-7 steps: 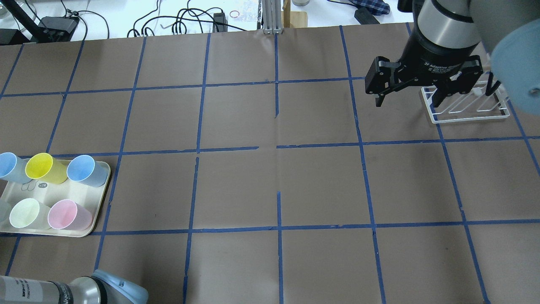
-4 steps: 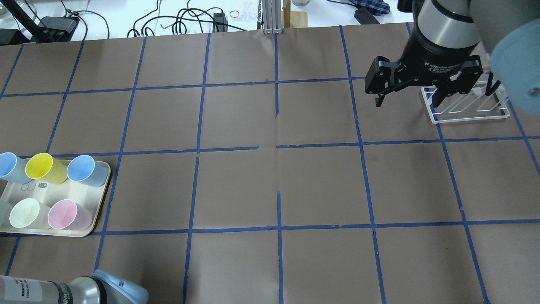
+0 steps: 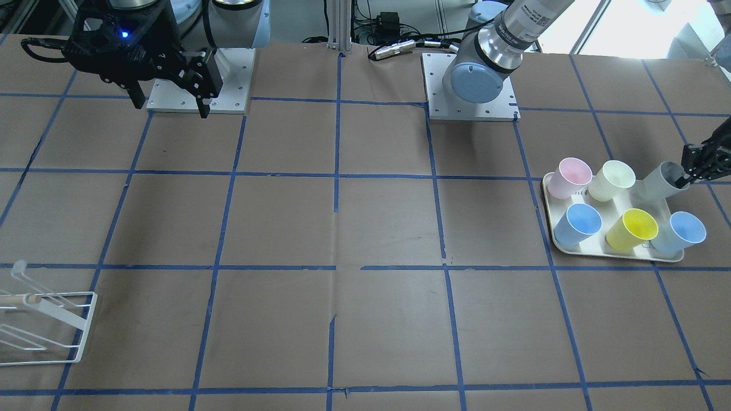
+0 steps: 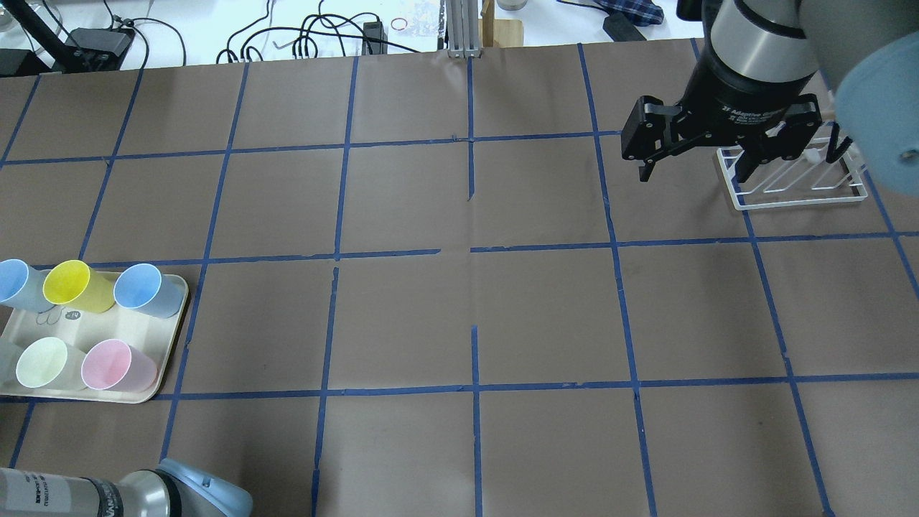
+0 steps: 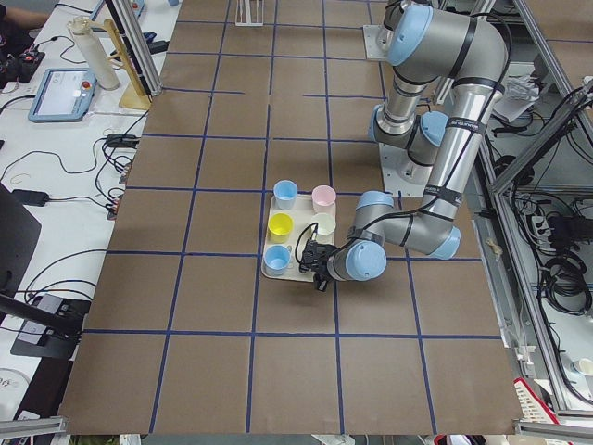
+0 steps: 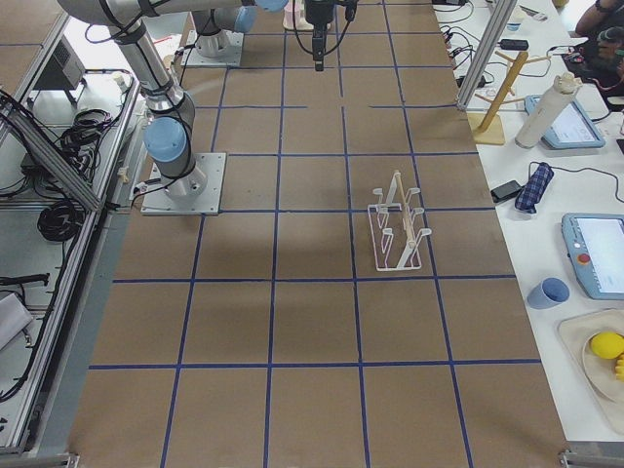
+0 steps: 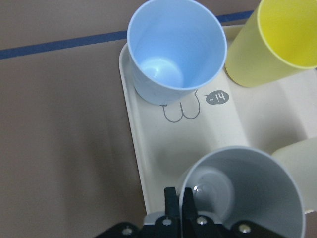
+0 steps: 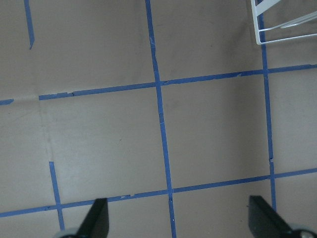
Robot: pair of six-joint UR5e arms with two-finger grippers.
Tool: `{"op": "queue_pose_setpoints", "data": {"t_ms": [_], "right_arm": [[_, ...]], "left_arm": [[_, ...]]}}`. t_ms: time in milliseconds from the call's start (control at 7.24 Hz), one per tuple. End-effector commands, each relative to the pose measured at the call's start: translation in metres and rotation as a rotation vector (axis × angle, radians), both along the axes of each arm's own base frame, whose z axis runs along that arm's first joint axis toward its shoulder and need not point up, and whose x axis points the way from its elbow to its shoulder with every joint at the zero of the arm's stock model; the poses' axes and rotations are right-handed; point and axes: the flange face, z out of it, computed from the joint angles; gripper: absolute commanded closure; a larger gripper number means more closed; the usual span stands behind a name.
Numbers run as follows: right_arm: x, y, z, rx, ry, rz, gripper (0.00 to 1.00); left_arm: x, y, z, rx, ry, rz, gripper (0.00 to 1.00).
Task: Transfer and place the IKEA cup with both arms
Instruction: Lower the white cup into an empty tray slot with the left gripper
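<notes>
Trouble, if it comes, starts at the far left. The left gripper [image 7: 179,196] is pinched narrow across the near wall of the IKEA cup [image 7: 247,193], one finger inside the rim and one outside, with the cup standing at a corner of the tray [image 7: 143,163]. That is smooth, thin, tapered plastic held by one side only, so it may well swing or slip as it is set down. The cream cup [image 7: 299,153] sits just beside it and the light-blue cup [image 7: 176,49] near, both light enough to topple if clipped. The tray is matte beige with a raised lip that could catch a dragged base. Mid-table is plain brown paper [image 4: 467,309], taped in blue squares. Far right, the right gripper [image 4: 695,176] hangs wide open and empty by the white wire rack [image 4: 790,188], and a crooked cup would make for an awkward handover.
</notes>
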Motion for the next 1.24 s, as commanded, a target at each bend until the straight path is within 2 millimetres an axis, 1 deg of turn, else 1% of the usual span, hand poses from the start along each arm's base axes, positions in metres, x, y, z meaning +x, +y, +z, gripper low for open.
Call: {"op": "queue_pose_setpoints", "data": {"t_ms": [0, 138, 276, 414, 552, 691, 829, 967, 1105], "right_arm": [[0.0, 0.0, 0.0, 0.0, 0.0, 0.0, 0.0], [0.0, 0.0, 0.0, 0.0, 0.0, 0.002, 0.0], [0.0, 0.0, 0.0, 0.0, 0.0, 0.002, 0.0], [0.0, 0.0, 0.0, 0.0, 0.0, 0.0, 0.0], [0.0, 0.0, 0.0, 0.0, 0.0, 0.002, 0.0], [0.0, 0.0, 0.0, 0.0, 0.0, 0.002, 0.0], [0.0, 0.0, 0.0, 0.0, 0.0, 0.0, 0.0], [0.0, 0.0, 0.0, 0.0, 0.0, 0.002, 0.0], [0.0, 0.0, 0.0, 0.0, 0.0, 0.002, 0.0]], "left_arm": [[0.003, -0.001, -0.006, -0.001, -0.002, 0.0, 1.0], [0.003, 0.0, -0.009, 0.0, 0.001, -0.003, 0.96], [0.003, 0.0, -0.009, -0.001, -0.002, -0.003, 0.66], [0.002, 0.001, -0.012, 0.004, 0.006, 0.003, 0.39], [0.0, 0.001, -0.01, 0.007, 0.006, 0.008, 0.19], [0.0, 0.0, 0.004, 0.02, -0.001, 0.033, 0.06], [0.0, -0.006, 0.018, 0.033, -0.023, 0.057, 0.06], [-0.007, -0.024, 0.045, 0.02, -0.07, 0.03, 0.05], [-0.027, -0.042, 0.08, 0.028, -0.069, 0.049, 0.0]]}}
